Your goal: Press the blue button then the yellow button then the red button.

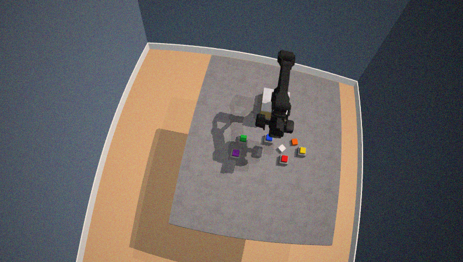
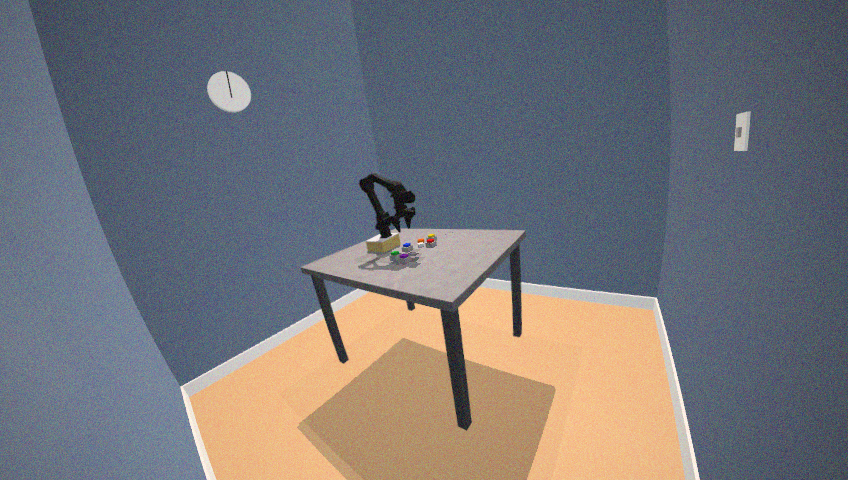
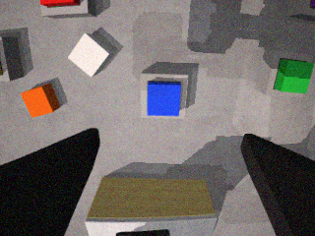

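The blue button point(image 1: 268, 137) point(image 2: 407, 245) point(image 3: 163, 98) stands upright on its grey base, near the arm's base. The yellow button point(image 1: 302, 150) point(image 2: 432, 236) stands at the right of the group in the top view. The red button point(image 1: 284, 159) point(image 2: 430, 241) point(image 3: 59, 2) stands between them and farther from the arm's base; the wrist view cuts it off. My gripper point(image 2: 403, 229) point(image 3: 171, 139) is open and empty, pointing down above the table. In the wrist view the blue button shows between and beyond the fingertips. In the top view the arm hides the fingertips.
A green button point(image 1: 243, 138) point(image 2: 395, 253) point(image 3: 293, 76) and a purple button point(image 1: 236, 153) point(image 2: 404, 256) stand to the left in the top view. A white block point(image 1: 282, 148) point(image 3: 89, 54) and an orange block point(image 1: 294, 141) point(image 3: 40, 100) lie among the blue, red and yellow buttons.
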